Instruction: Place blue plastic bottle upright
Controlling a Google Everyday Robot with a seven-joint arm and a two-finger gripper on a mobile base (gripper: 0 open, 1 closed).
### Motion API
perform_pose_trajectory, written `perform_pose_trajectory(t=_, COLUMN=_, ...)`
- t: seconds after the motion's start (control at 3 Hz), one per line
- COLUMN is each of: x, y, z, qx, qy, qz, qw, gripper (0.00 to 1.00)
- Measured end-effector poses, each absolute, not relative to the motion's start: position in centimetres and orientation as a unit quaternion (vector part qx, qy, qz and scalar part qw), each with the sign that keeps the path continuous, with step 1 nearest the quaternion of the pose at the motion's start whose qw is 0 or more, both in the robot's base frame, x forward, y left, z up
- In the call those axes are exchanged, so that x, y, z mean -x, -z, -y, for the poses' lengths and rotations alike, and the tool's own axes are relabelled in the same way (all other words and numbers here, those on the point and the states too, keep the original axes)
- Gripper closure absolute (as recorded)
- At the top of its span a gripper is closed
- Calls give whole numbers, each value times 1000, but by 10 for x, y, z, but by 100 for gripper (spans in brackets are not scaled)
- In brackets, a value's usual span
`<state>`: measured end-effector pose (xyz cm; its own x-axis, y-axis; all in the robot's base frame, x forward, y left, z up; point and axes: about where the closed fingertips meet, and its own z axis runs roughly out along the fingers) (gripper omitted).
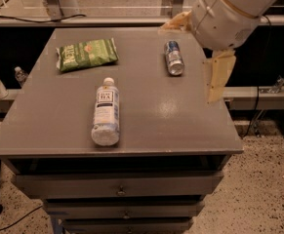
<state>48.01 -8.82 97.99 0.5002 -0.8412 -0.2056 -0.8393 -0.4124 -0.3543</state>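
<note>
Plainly saw the bottle [105, 112] lying on its side at the front-left of the tabletop [180, 126], cap toward the back, base near the front edge. Found the claw [188, 65] hovering over the right edge, fingers [219, 77] spread wide, gripping nothing, just beside the can [173, 57], well apart from the bottle. Noted a green bag [87, 53] at back left.

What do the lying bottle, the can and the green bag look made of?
Clear bottle with white cap and pale blue label: see-through glossy plastic. Short silver-and-blue can: metal, probably aluminium, by its bright sheen. Flat green snack bag: crinkled film, likely plastic. The open hand hangs beside the can, touching nothing.
</note>
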Motion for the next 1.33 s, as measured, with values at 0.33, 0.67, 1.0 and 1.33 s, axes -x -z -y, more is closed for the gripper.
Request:
perform_pose_trajectory(t=0.33, x=-505, y=-977, z=69, qx=868, qy=13, qz=-449, qw=212, gripper=0)
perform_pose_trajectory(t=0.67, x=-519, y=-961, z=44, qx=897, qy=5, qz=-385, qw=216, gripper=0)
perform_pose_trajectory(t=1.0, x=-520, y=-933, z=8, qx=925, qy=-12, qz=-308, qw=221, gripper=0)
perform_pose_trajectory(t=1.33, x=-520, y=-917, z=-28, qx=943, qy=-25, qz=-242, qw=225, gripper=0)
